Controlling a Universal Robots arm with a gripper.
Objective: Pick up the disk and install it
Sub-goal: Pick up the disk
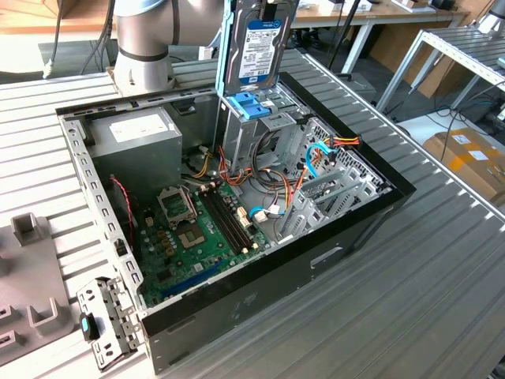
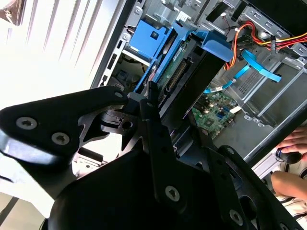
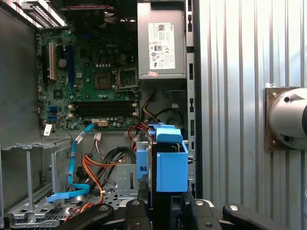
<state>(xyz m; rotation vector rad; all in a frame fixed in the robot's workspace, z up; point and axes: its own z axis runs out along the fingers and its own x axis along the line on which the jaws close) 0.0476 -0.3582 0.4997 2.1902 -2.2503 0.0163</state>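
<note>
Now your gripper point(image 2: 175, 112) grasps the disk point(image 1: 260, 43) upright, directly above the drive bay point(image 1: 274, 136) beneath it; installing is underway, and lowering likely needs square alignment.

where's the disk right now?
The disk is held upright in the gripper; in the exterior view, top centre, just above the drive cage, toward the exterior view's right of the power supply.
</note>
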